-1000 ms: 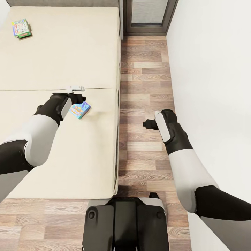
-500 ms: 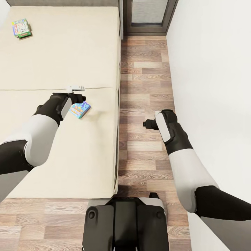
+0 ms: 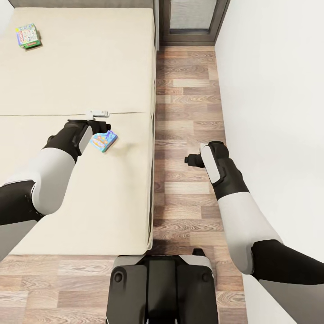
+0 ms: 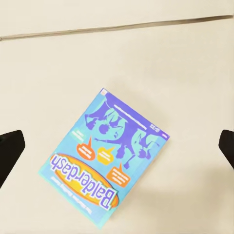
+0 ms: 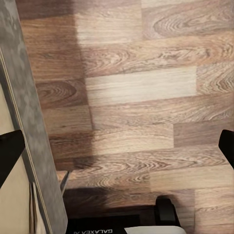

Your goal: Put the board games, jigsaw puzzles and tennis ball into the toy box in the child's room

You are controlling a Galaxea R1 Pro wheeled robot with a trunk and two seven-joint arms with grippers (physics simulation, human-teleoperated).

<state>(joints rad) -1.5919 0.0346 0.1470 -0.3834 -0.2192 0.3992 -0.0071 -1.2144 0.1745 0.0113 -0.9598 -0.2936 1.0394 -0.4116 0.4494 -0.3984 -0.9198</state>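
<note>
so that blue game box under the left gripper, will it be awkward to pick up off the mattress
Probably somewhat. The blue board game lies flat on the bed, so the fingers may have to press into the mattress to catch its edges. It looks like a thin, stiff box, likely light and unlikely to flop. The left gripper stands open and wider than the box, which should help.

Two board games lie flat on a low bed [image 3: 81, 67] with a plain beige mattress. The nearer board game [image 3: 103, 141], a light blue box with purple cartoon figures and a yellow oval title reading "Balderdash", lies askew near the bed's three o'clock edge. The far board game [image 3: 28, 36], green-edged and multicoloured, lies at the bed's eleven o'clock corner.
</note>
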